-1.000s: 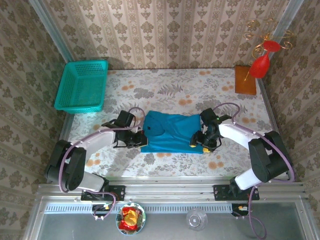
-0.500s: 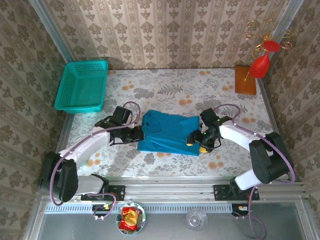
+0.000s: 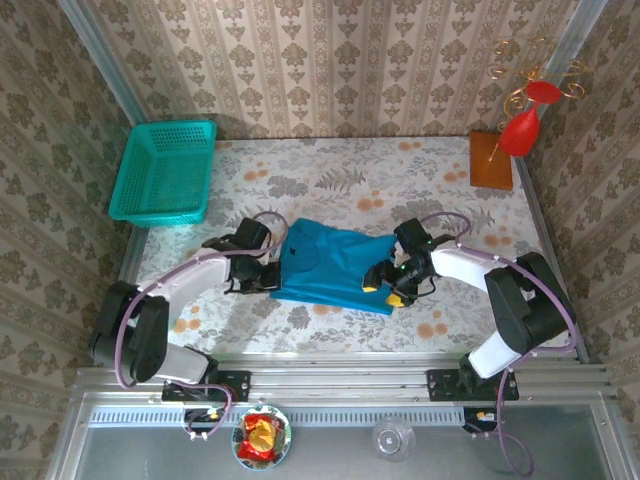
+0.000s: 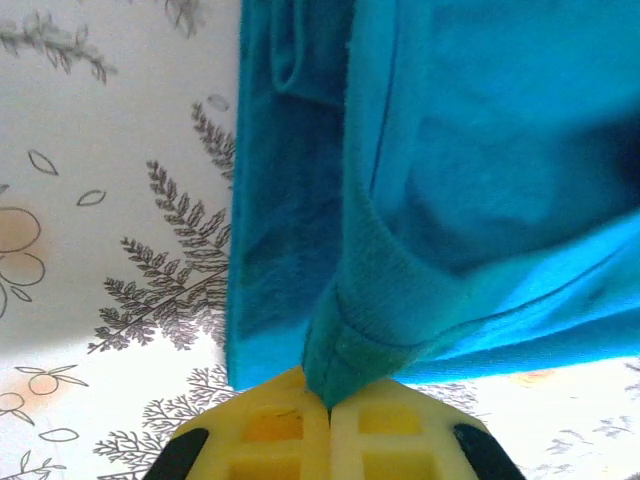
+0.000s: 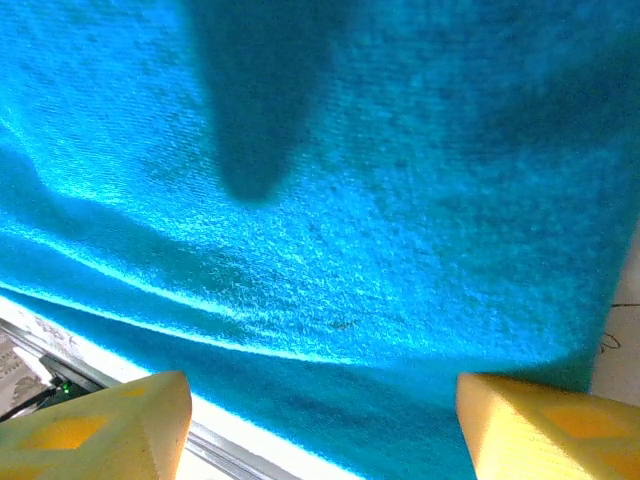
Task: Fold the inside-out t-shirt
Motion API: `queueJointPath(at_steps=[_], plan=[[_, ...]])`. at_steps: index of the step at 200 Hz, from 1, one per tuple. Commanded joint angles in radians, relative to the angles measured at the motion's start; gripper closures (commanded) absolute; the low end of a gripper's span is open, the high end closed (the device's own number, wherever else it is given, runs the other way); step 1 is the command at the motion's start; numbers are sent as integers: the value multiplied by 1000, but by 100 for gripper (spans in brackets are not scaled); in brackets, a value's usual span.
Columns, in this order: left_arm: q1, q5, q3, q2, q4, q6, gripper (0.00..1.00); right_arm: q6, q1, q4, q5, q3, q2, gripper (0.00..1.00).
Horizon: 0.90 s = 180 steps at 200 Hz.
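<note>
In the top external view, the plain blue-teal soft cloth short-sleeved t-shirt [image 3: 335, 262] lay part-folded at the middle of the flower-patterned tabletop [image 3: 330, 180]. The left tool [image 3: 272, 276] sat at its 9 o'clock edge and the right tool [image 3: 386, 283] at its 4 o'clock corner.

In the left wrist view, the left tool [image 4: 330, 405] was clamped on a thick seamed fold of the t-shirt [image 4: 480, 150], with cloth trailing toward 12 o'clock. The bite looked narrow, so a low, slow carry would probably suit it best.

In the right wrist view, the right tool [image 5: 325, 425] stood with its yellow fingers wide apart and held nothing, the t-shirt [image 5: 350, 200] spread just beyond them. It likely needed to meet the edge squarely before closing, so that both sides could travel together.
</note>
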Motion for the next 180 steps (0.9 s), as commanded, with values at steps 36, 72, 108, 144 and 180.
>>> queueJointPath(at_steps=[36,72,108,144,180], plan=[[-30,-142,-50,156,-10,42,100,-23,0,-133,155,6,36,27],[-70,-132,-32,190,-20,37,100,-45,0,-206,202,36,11,27],[-139,-103,-48,92,-49,-45,98,-64,0,-350,365,100,-24,27],[-156,-127,-64,-41,-69,-99,91,-57,22,-353,304,135,-93,27],[-101,-215,-23,-55,-149,-71,79,-36,51,-205,79,105,-99,27]])
